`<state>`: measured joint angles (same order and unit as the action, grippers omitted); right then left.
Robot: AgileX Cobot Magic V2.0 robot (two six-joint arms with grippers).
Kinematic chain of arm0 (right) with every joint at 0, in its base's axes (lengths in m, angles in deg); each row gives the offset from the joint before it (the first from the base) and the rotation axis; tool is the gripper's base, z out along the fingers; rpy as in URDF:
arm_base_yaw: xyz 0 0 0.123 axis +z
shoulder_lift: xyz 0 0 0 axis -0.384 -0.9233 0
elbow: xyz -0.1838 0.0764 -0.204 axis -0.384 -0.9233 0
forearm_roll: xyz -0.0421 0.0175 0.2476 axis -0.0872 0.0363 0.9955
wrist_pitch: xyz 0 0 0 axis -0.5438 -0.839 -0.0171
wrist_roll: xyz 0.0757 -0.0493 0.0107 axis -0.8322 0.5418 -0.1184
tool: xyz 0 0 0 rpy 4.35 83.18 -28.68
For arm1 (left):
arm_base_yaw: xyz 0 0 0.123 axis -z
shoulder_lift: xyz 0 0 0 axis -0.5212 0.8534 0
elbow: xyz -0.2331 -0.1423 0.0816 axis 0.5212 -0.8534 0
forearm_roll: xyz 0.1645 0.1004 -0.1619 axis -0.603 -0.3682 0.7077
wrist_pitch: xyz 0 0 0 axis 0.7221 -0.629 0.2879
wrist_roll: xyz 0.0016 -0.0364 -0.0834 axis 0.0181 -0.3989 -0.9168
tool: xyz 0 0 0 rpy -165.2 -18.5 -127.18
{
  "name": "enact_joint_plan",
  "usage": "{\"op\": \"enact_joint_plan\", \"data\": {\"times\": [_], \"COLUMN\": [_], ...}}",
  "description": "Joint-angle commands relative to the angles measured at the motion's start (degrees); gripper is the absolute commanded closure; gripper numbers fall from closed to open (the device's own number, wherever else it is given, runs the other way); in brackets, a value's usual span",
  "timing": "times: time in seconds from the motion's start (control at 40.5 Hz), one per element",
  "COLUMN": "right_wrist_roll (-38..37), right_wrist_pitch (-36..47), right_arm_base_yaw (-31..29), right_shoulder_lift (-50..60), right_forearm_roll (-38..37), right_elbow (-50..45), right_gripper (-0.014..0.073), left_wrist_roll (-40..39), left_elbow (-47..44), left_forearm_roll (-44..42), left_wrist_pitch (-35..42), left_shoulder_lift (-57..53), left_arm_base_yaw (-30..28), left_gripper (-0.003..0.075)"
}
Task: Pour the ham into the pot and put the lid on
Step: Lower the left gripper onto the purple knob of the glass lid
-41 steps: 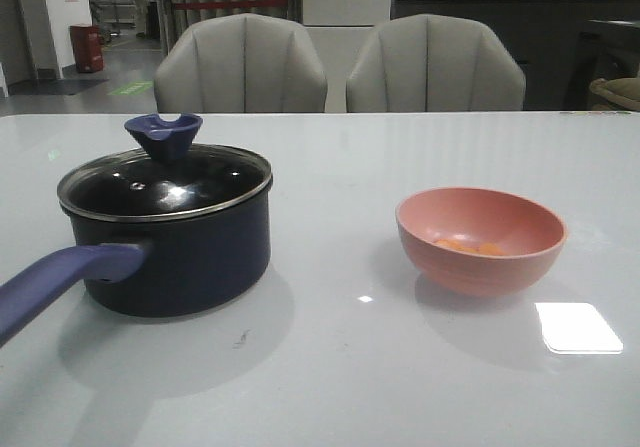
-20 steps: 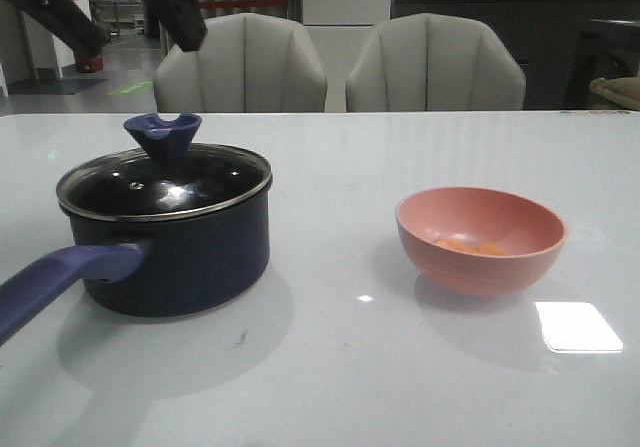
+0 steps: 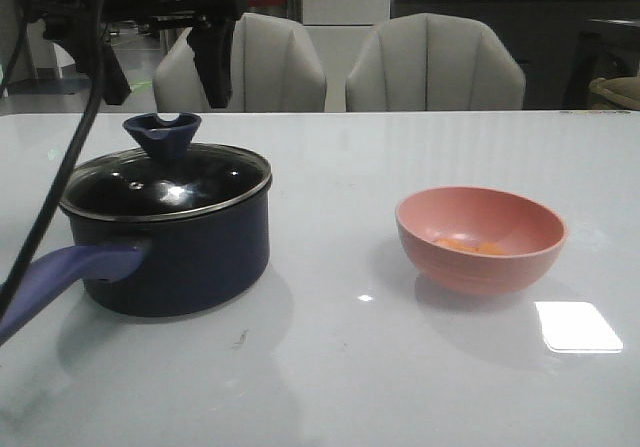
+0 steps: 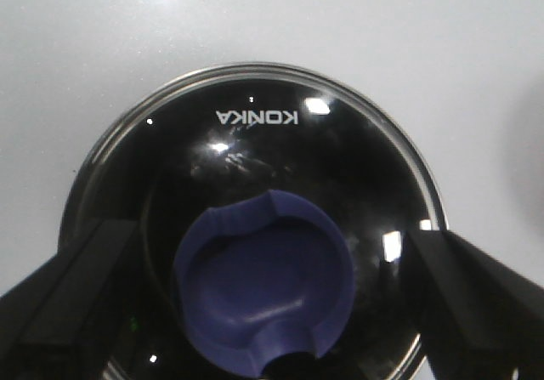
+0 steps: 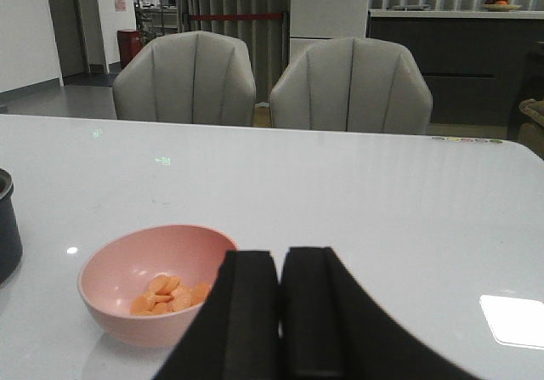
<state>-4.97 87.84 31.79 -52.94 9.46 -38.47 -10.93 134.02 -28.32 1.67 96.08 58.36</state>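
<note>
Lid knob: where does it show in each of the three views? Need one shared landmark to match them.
Front view: the blue knob sits on the lid, left of centre, under the open left hand.
Left wrist view: knob seen from above, low in the picture, between the hand's fingers.
Right wrist view: not in it.
Shared landmark: the pot, with only its edge in the right wrist view.

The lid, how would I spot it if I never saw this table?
Look at the white table, then the dark navy pot with the long handle, left of the pink bowl. The lid sits on that pot. It is dark glass with a silver rim and a blue flared knob.
</note>
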Motion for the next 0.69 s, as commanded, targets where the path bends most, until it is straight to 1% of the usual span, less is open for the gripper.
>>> {"op": "enact_joint_plan", "data": {"times": [0.0, 0.222, 0.666], "right_wrist_roll": [0.36, 0.36, 0.36], "right_wrist_pitch": [4.16, 4.17, 4.17], "right_arm_base_yaw": [-0.45, -0.45, -0.45], "right_shoulder_lift": [1.16, 1.21, 1.21], "right_forearm_roll": [-0.02, -0.02, -0.02], "right_elbow": [0.28, 0.28, 0.28], "right_gripper": [0.0447, 0.0447, 0.0447], "left_wrist_roll": [-2.08, -2.49, -2.49], "left_elbow": [3.82, 6.26, 6.37], "left_forearm_roll": [-1.16, -1.38, -0.29], "left_wrist_pitch": [-0.49, -4.40, -4.57], "left_shoulder_lift": [-1.25, 1.82, 3.49], "left_arm_base_yaw": [0.36, 0.36, 0.36], "left_gripper": [0.0083, 0.0083, 0.0086]}}
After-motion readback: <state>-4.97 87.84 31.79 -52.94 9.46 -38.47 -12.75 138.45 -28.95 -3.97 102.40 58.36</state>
